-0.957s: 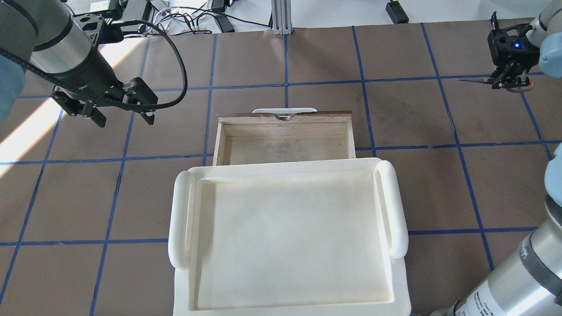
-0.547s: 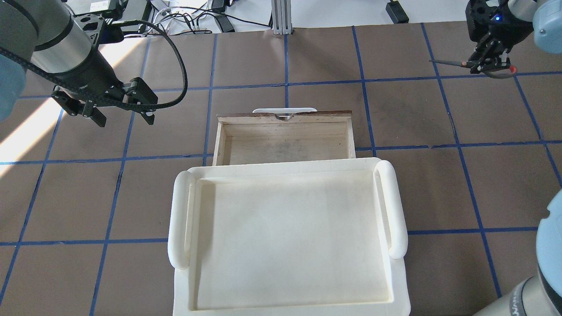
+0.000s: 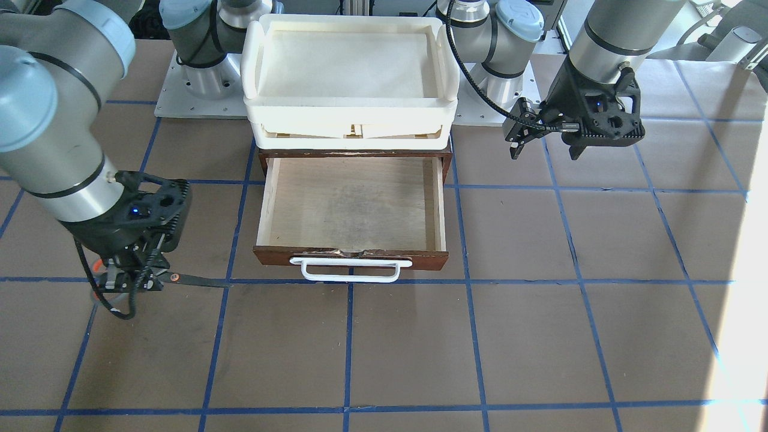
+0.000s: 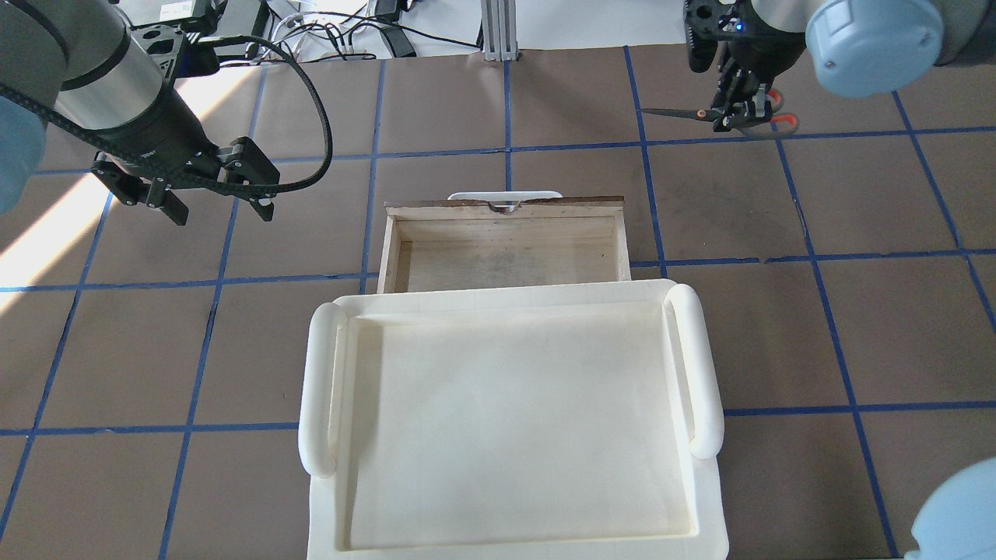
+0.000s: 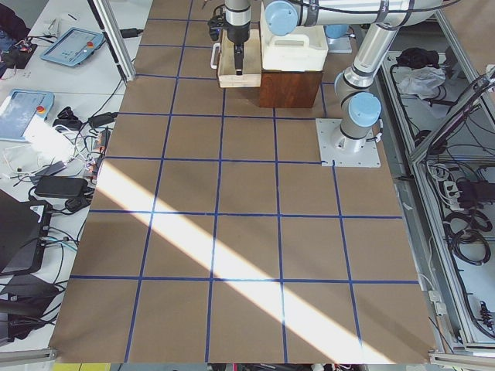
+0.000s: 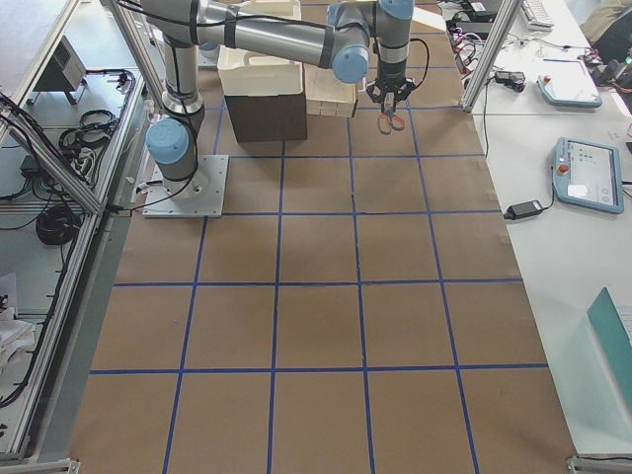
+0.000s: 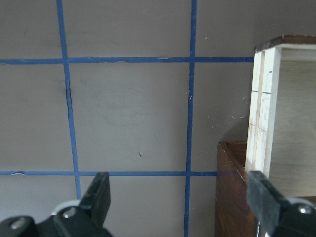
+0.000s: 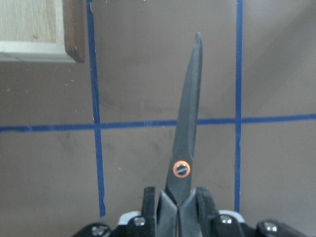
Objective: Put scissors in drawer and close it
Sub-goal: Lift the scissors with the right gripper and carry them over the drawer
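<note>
Since the earlier overhead frames, the right gripper (image 4: 739,109) has carried the scissors (image 4: 685,113) from the table's right margin leftward and farther from the robot. The left arm and the drawer (image 4: 506,208) are unchanged.

**Scissors.** Held above the table (image 4: 856,327), outside the drawer, beyond its front and to its right. The dark blades are pressed together and lie roughly level, with the tip pointing left. The orange-red and grey handles (image 4: 784,120) project to the right of the gripper. In the right wrist view the blades (image 8: 187,128) extend straight out from the gripper, and a corner of the drawer shows at the upper left.

**Right gripper.** Its fingers are pinched on the scissors just behind the pivot screw, between the blades and the loops. The front-facing view shows the same grasp (image 3: 135,273), with the blade (image 3: 198,280) reaching toward the drawer's side of the table.

**Drawer.** Pulled open on the far side of the dark cabinet (image 5: 290,89), with its pale plywood floor exposed. The reddish-brown front has a chipped top edge and carries the white bar handle (image 3: 351,269).

**Tray.** The cream-white tray (image 4: 704,365) sits on top of the cabinet, nearer the robot than the open drawer.

**Left gripper.** It hovers (image 4: 220,204) over the table to the left of the drawer, well apart from the scissors. Its fingers (image 7: 98,192) are spread wide, and the drawer's left wall shows at the right of its wrist view.
</note>
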Available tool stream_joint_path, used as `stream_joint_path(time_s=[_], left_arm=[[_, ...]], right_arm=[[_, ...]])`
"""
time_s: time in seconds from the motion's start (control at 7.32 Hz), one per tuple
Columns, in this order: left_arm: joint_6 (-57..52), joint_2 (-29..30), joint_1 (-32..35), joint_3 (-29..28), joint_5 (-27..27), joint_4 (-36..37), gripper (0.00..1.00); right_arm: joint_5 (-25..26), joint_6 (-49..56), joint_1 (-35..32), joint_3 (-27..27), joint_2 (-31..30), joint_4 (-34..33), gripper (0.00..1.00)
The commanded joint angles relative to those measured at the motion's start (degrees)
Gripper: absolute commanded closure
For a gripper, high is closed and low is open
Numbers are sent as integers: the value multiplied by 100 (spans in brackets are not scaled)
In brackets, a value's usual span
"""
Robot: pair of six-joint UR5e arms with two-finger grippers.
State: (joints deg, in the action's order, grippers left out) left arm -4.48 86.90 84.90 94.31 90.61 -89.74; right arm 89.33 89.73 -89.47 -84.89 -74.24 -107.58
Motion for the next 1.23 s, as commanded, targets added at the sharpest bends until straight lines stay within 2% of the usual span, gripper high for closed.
stream_joint_path(time_s=[0.0,0.41,0.82,1.09], left_arm=[[0,-7,0,0,0,0,0],[0,-7,0,0,9,0,0],[0,-7,0,0,0,0,0],[0,-7,0,0,-8,9,0]], right_arm=[[504,-850,-1182,-2,15,-43,100],[419,-1176,-2045,-176,41,-43,100],[243,-2552,-2233,-388,59,-8,100],[208,-2846,-2434,-414,85,1,100]])
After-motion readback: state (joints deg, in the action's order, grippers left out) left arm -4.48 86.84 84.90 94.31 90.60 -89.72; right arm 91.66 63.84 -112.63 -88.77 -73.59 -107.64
